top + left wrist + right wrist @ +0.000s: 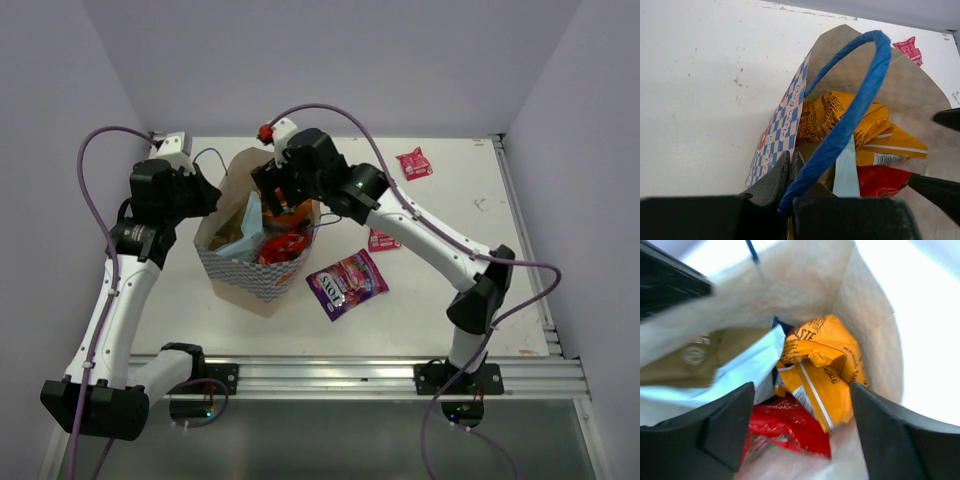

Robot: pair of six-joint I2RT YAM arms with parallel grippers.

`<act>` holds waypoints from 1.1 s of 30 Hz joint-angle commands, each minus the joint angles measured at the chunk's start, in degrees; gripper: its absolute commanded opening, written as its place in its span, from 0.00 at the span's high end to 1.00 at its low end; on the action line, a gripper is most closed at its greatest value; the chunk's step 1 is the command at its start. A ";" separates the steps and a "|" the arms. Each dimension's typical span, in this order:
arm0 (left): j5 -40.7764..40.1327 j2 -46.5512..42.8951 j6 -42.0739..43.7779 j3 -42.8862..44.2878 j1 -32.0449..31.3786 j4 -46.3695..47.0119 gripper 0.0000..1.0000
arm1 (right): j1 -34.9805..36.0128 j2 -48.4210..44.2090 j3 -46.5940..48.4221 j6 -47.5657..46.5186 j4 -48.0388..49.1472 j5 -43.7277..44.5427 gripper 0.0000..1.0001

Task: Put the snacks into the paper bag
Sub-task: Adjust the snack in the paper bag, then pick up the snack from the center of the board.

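Snacks partly packed into checkered paper bag

Paper bag (248, 270), tan with a blue-and-white check, stands upright left of the table's (460, 310) middle, its mouth open upward. Inside lie an orange chip bag (822, 372), a red cookie bag (790, 427) beneath it and a light-blue bag (747, 362) leaning against the left wall.

Left gripper (790, 172) is closed on the bag's near left rim, pinching the paper edge beside the blue cord handle (850, 115), which arches over the opening.

Right gripper (802, 427) hangs above the bag's mouth at its far side, fingers spread wide and holding nothing, with the orange and red packets directly below.

Three snacks lie on the table outside the bag: a purple pack (346, 283) just right of the bag's base, a small red-pink packet (383, 240) partly hidden under the right arm, and a pink pack (414, 163) near the far edge, toward the right corner.
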 commanded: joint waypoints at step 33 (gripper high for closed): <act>-2.03 -2.33 0.96 1.26 0.20 3.45 1.00 | -14.50 -45.04 -52.66 10.77 8.14 9.38 0.02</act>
